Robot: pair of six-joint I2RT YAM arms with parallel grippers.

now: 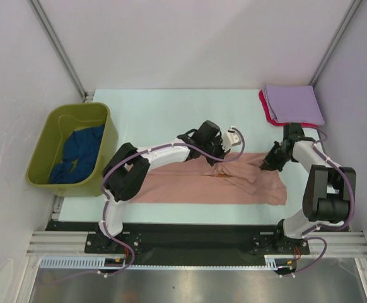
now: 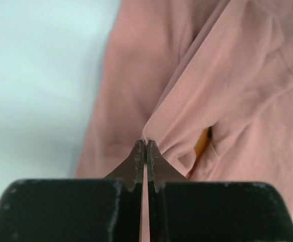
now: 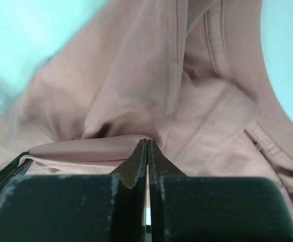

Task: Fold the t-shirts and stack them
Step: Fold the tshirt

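a green tub (image 1: 41,151) is seen at the left edge of the table (image 1: 171,107), right beside the left arm. a blue shirt (image 1: 82,154) is bunched up inside it. at the far right corner a purple shirt (image 1: 294,104) is laid flat and folded on top of a red shirt (image 1: 267,110), and only a thin red edge is shown. nothing is placed between the arms and the cloth they hold.

the table is pale green and smooth. it is closed in by white walls (image 1: 183,38) with grey metal bars (image 1: 57,44) in the corners.

the pink shirt (image 1: 215,183) is spread long across the near middle of the table, with wrinkles near its middle and right end. the left gripper (image 2: 145,151) is pressed tight shut, and a small fold of the pink shirt is pinched right at its tips. a small orange bit (image 2: 202,143) is seen in a fold beside it; what it is cannot be told. the right gripper (image 3: 146,151) is squeezed shut too, near the right end of the shirt, and a raised fold of pink cloth is caught at its tips.
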